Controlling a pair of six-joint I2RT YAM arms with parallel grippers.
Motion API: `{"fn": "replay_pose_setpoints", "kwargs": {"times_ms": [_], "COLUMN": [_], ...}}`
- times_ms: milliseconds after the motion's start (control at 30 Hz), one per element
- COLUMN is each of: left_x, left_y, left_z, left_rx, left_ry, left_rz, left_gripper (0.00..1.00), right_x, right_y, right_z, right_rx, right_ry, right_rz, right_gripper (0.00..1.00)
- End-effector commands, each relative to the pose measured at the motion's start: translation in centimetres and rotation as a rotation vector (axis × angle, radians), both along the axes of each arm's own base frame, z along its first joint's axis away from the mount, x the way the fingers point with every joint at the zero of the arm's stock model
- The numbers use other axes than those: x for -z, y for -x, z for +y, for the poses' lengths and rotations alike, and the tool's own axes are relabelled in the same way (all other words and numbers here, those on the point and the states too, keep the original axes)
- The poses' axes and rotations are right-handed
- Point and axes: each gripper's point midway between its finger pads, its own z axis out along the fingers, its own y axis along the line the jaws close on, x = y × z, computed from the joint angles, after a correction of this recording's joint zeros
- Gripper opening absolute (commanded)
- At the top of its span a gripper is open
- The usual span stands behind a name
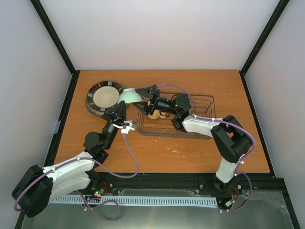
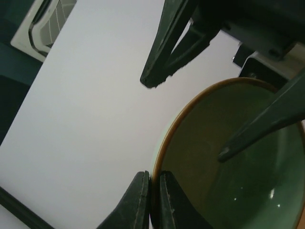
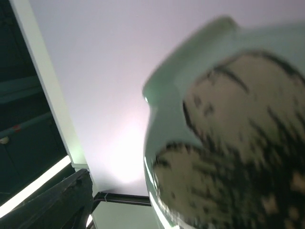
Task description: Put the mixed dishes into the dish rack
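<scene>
The pale mint-green bowl (image 1: 128,97) is held tilted above the table, between the plate and the dish rack (image 1: 208,116). My left gripper (image 1: 121,109) is shut on the bowl's brown-edged rim (image 2: 164,143), one finger on each side of the wall. My right gripper (image 1: 141,94) stands open astride the opposite rim. One of its fingers (image 2: 167,52) is outside the bowl and the other reaches inside. In the right wrist view the bowl's speckled underside (image 3: 228,143) fills the right half. The cream plate with a dark striped rim (image 1: 104,97) lies at the back left. A yellow mug (image 1: 153,114) sits in the rack's left end.
The black wire rack lies right of centre, under my right forearm. Black frame posts and pale walls bound the table on the left, right and back.
</scene>
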Motion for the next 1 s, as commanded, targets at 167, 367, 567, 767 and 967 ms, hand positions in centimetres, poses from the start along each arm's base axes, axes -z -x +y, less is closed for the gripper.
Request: {"fn": "replay_pose_setpoints", "kwargs": {"times_ms": [167,367,567,767,967], "left_x": [-2.6,-1.6,-1.1,-0.8,-1.2], "left_y": [2.8,2.9,3.0,2.8,2.7], "left_z": [-2.7,-4.6,-5.5,-5.4,-3.7], "left_rx": [0.055,0.093,0.111,0.099,0.044], "left_ry": [-0.002,-0.028,-0.048,-0.053,0.015], "left_rz": [-0.134,-0.119,-0.108,-0.093,-0.083], "left_gripper": [0.01,0.01,0.01,0.01,0.01], "right_x": [-2.2,-2.9,-3.6,-4.9,-6.4], "right_y": [-2.6,-3.0,-3.8,-4.2,-4.8], "right_z": [-0.8,-1.1,-1.8,-2.7,-4.7], "right_rx": [0.074,0.091,0.117,0.144,0.179], "right_ry": [-0.108,-0.13,-0.144,-0.174,-0.234], "right_rz": [0.027,0.018,-0.01,-0.063,-0.113], "right_gripper": [0.66,0.43,0.05,0.03,0.03]}}
